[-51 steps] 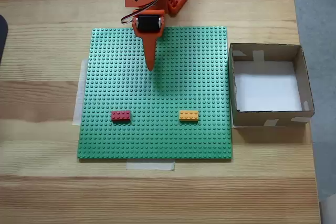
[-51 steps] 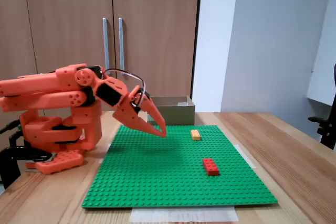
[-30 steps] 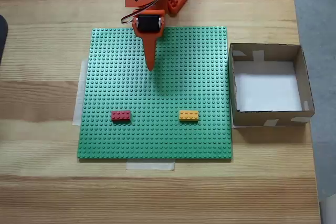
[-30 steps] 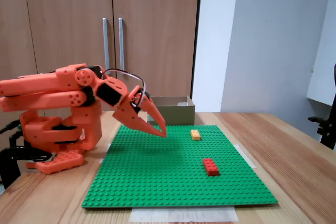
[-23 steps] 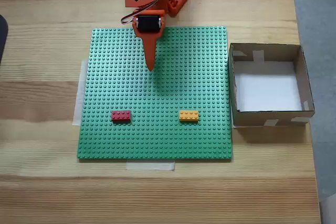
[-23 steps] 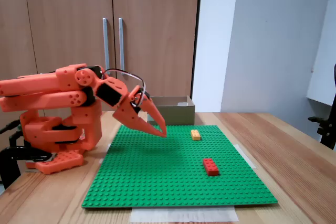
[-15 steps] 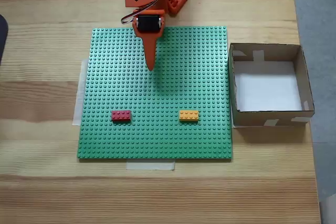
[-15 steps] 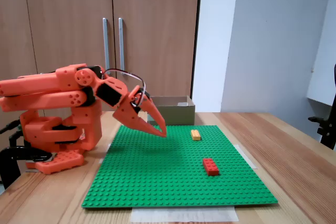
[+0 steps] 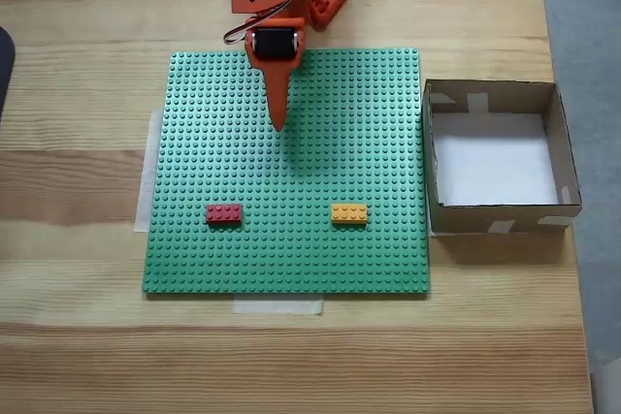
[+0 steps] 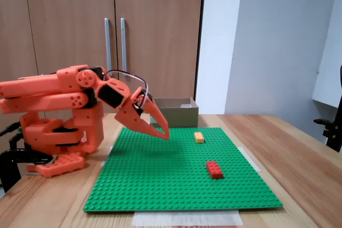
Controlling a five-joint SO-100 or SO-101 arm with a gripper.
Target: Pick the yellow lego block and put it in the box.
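No change is seen vs earlier frames: orange two-finger gripper (image 9: 278, 123) stays closed, empty. Small yellow lego block (image 9: 349, 212) sits at 5 o'clock, brown cardboard box (image 9: 571, 181) at 3 o'clock; approach not begun

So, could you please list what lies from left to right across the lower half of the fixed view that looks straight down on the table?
Red brick → yellow brick → cardboard box.

Yellow lego block (image 9: 349, 213) flat on green baseplate (image 9: 194, 259) — box (image 9: 563, 143) beside, empty.
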